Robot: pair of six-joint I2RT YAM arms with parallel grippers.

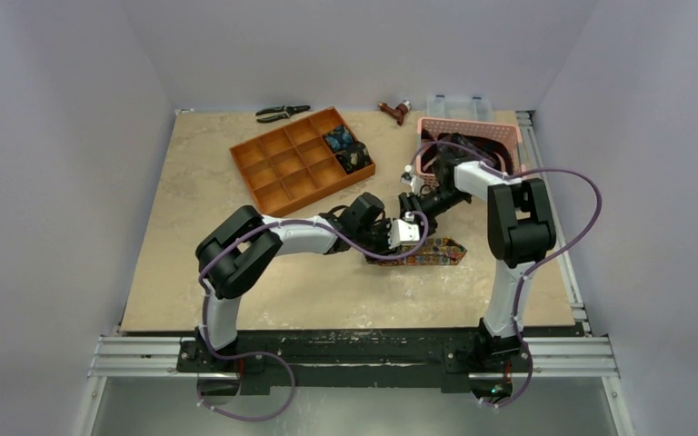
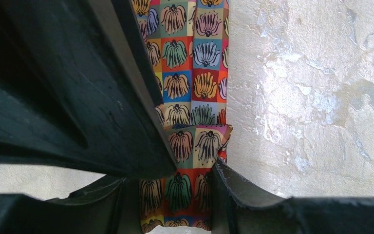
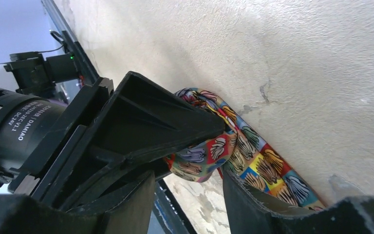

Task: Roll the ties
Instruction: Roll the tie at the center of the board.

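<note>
A tie with a busy orange-yellow-red print (image 1: 429, 252) lies right of the table's middle. My left gripper (image 1: 400, 236) is at its left end. In the left wrist view the tie (image 2: 190, 97) runs away from me, and its folded end fills the gap of my left gripper (image 2: 173, 176), which is partly open. My right gripper (image 1: 414, 209) is close above the same end. In the right wrist view it (image 3: 187, 179) is open, the curled end of the tie (image 3: 199, 161) hangs at its tips, and one finger (image 3: 258, 204) rests on the strip.
An orange tray with square compartments (image 1: 282, 163) stands at the back with two dark coiled ties (image 1: 347, 150) in its right cells. A pink basket (image 1: 500, 133) with dark fabric is at the back right, a clear box (image 1: 459, 103) behind it. Pliers (image 1: 282, 113) lie at the far edge.
</note>
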